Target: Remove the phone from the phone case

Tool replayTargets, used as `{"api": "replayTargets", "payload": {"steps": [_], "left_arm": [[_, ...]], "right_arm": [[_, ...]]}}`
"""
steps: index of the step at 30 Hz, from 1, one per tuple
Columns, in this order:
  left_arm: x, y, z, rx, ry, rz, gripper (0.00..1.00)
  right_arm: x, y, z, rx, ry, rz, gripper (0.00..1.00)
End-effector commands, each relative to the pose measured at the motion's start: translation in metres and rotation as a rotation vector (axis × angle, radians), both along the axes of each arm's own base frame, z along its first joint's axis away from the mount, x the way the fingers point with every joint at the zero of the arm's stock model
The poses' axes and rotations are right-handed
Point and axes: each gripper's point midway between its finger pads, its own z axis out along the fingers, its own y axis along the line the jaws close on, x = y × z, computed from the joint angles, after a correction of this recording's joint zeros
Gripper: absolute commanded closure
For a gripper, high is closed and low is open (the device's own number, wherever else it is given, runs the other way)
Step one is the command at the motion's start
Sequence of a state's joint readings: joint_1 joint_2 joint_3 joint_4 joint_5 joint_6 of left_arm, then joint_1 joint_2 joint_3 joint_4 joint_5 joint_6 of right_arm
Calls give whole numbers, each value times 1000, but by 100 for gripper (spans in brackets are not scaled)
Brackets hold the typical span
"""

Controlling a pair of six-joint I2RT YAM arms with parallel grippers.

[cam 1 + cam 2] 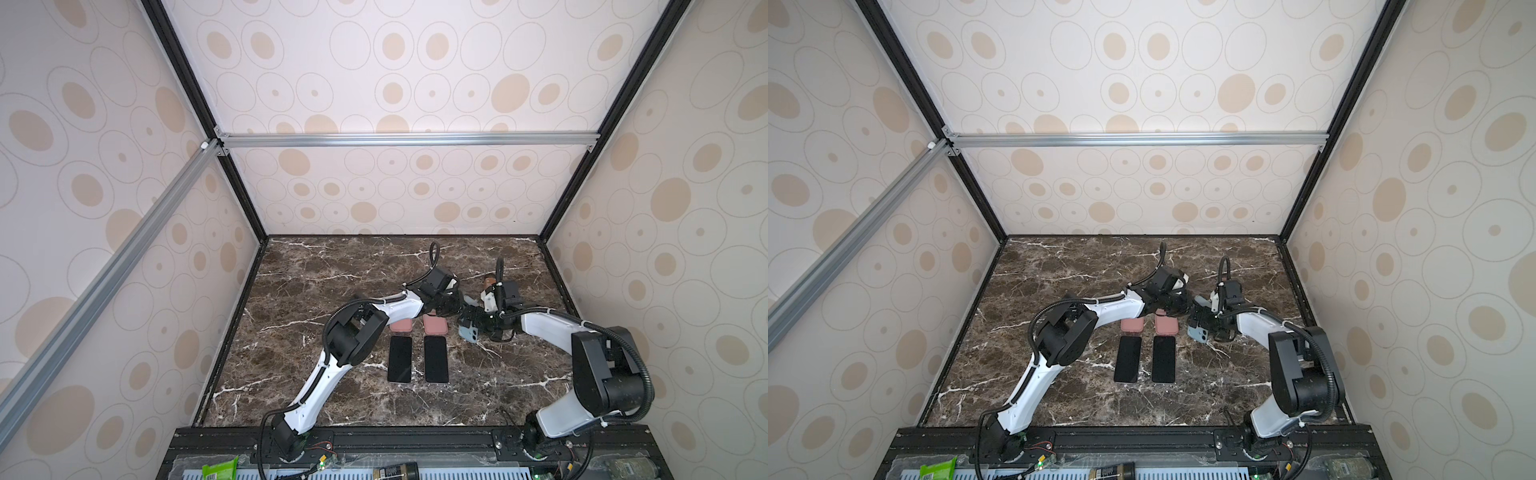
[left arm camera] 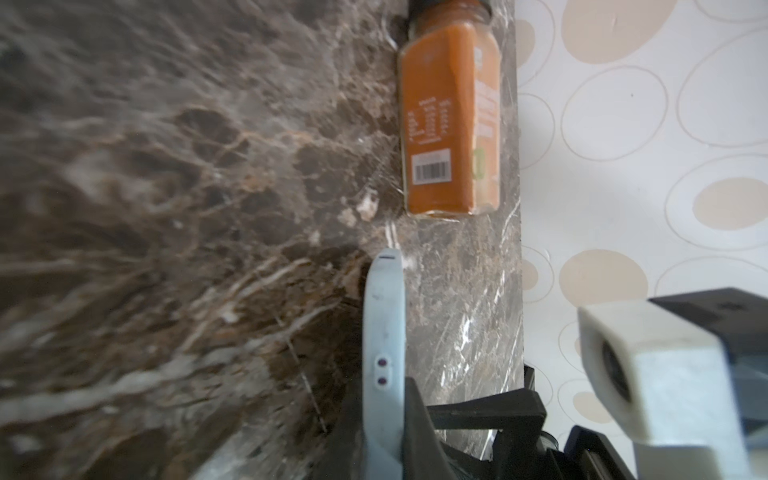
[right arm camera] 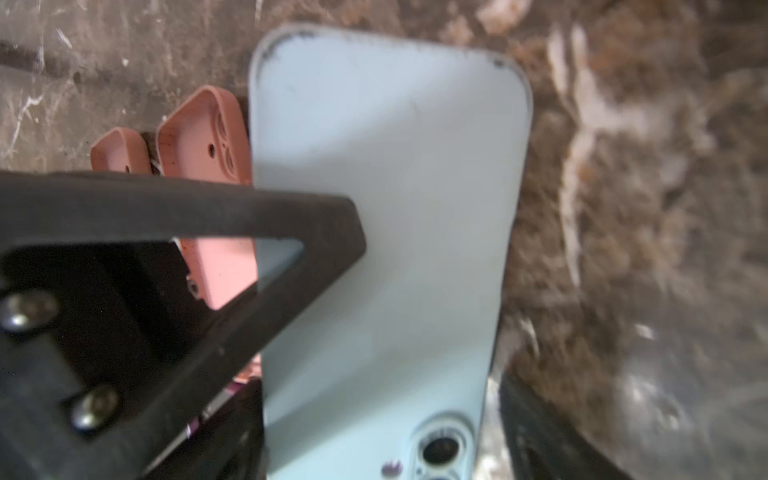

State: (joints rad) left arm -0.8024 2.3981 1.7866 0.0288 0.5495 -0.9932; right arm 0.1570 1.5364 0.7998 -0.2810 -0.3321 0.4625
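Pale-blue silicone phone case (image 3: pixel 386 208), contents indiscernible, beside pink cases (image 3: pixel 203 141): left gripper (image 1: pixel 460 308) pinching edge, right gripper (image 3: pixel 436 311) wide around it.

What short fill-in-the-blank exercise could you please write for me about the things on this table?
The number of black phones lying flat on the table is ___.
The case held above the table is light ___.
The two cases lying beyond the phones are ___.
The spice jar is ___ in colour.
Missing words: two, blue, pink, orange.
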Motion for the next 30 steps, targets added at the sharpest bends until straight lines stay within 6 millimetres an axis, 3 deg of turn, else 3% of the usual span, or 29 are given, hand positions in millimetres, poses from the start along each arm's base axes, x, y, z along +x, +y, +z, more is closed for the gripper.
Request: {"api": "replayTargets", "payload": {"steps": [1, 9, 15, 24, 30], "left_arm": [[-4, -17, 60, -100, -92, -35, 100], [4, -12, 133, -107, -266, -33, 100], [9, 10, 207, -57, -520, -27, 100], [1, 82, 285, 163, -907, 44, 100], [-32, 131, 326, 177, -1214, 57, 100]], "right_arm": [[-12, -7, 22, -42, -36, 13, 2], [-32, -31, 93, -143, -235, -14, 1], [-46, -55, 143, -200, -405, -130, 2], [-39, -52, 197, -77, -482, -244, 5], [-28, -32, 226, 121, -504, -294, 7]]}}
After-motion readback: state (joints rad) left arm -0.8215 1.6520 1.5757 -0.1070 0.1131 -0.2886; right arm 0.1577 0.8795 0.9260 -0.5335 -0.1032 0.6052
